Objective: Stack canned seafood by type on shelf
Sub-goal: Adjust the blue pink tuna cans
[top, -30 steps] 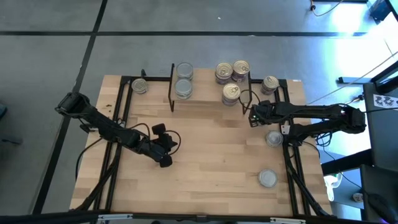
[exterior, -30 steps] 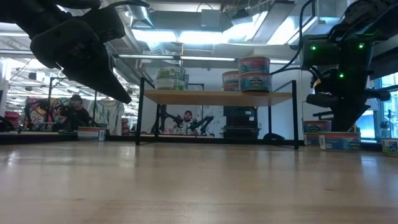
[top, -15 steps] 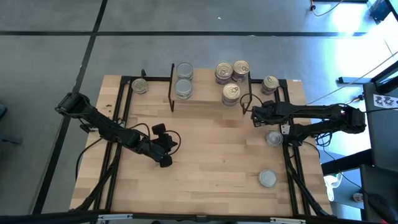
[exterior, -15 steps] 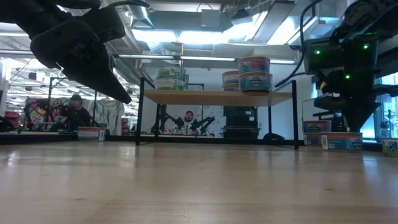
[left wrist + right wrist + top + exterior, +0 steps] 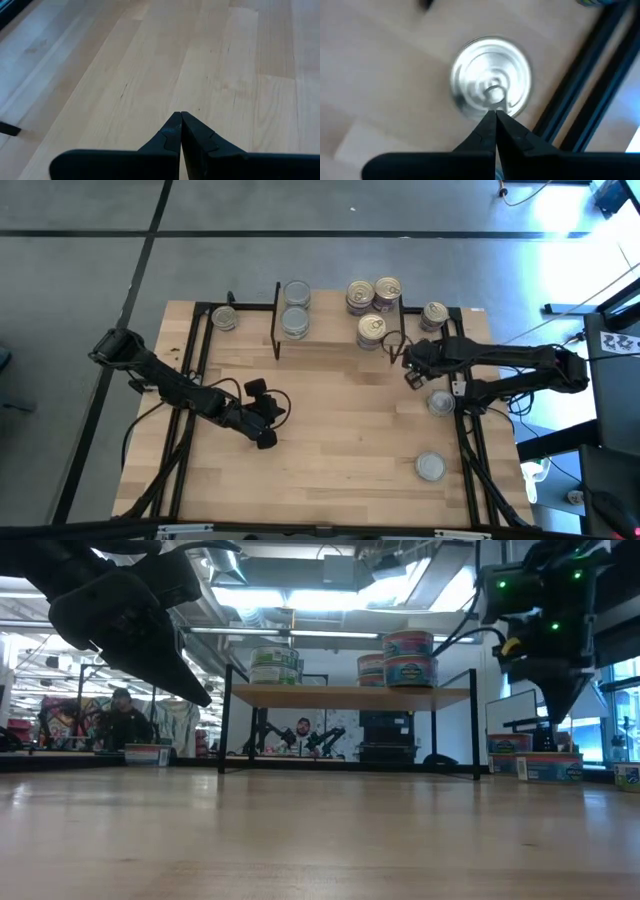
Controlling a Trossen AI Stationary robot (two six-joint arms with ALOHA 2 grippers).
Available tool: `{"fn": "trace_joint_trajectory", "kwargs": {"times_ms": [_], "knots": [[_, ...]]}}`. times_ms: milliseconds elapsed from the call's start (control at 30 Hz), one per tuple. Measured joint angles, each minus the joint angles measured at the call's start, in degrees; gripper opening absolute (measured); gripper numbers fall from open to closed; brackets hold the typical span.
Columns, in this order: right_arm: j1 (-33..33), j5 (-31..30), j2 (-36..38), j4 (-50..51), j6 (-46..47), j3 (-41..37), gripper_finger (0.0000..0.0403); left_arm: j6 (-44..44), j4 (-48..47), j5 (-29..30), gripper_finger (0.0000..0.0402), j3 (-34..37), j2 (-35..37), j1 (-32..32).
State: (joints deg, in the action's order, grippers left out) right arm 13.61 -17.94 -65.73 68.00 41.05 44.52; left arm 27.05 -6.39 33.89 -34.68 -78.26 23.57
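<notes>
Right tool (image 5: 408, 370): I see its fingers pressed together, empty, hovering off the shelf's (image 5: 330, 340) right end. Silver tin (image 5: 491, 84) directly below its tips; another silver tin (image 5: 430, 467) well behind it; gold tin (image 5: 434, 315) just ahead on the tabletop (image 5: 330, 450).

Shelf stock: two silver tins (image 5: 296, 308), three gold tins (image 5: 372, 304).

Left tool (image 5: 180, 116): pressed together, empty, bare tabletop beneath.

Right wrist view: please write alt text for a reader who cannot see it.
A round silver-grey metal tin lies on the light wooden tabletop, seen from above, beside a black metal frame bar. The right gripper, jaws shut and empty, points at the tin's lid.
</notes>
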Motion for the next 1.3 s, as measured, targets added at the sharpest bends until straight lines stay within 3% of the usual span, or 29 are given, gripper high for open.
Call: {"fn": "trace_joint_trajectory", "kwargs": {"times_ms": [233, 367, 500, 633, 700, 900, 1300], "knots": [[-4.49, -2.88, 0.0, 3.44, -0.1, -0.09, 0.001, -0.64, 0.03, 0.0, 0.0005, 0.0, 0.0, -0.07], [-6.54, -0.09, 0.0, 4.23, -2.93, -0.11, 0.001, -0.59, 0.04, 0.0, 0.0005, 0.0, 0.0, -0.07], [-11.82, 5.74, 0.0, -3.46, -7.05, -0.11, 0.001, -0.57, 0.07, 0.0, 0.0005, 0.0, 0.0, -0.07], [-17.99, 7.86, 0.0, -18.92, -11.81, -0.11, 0.001, -1.2, 0.15, 0.0, 0.0005, 0.0, 0.0, -0.07], [-20.51, 4.9, -0.06, -27.17, -14.59, -0.11, 0.001, -1.48, 0.2, 0.0, 0.0005, 0.0, 0.0, -0.07], [-23.0, -13.88, -3.05, -48.09, -17.58, -0.11, 0.001, -1.5, 0.31, 0.0, 0.0005, 0.0, 0.0, -0.07], [-22.83, -31.89, -17.5, -77.54, -19.9, -0.11, 0.001, -2.96, 1.26, 0.0, 0.0005, 0.0, 0.0, -0.07]]}}
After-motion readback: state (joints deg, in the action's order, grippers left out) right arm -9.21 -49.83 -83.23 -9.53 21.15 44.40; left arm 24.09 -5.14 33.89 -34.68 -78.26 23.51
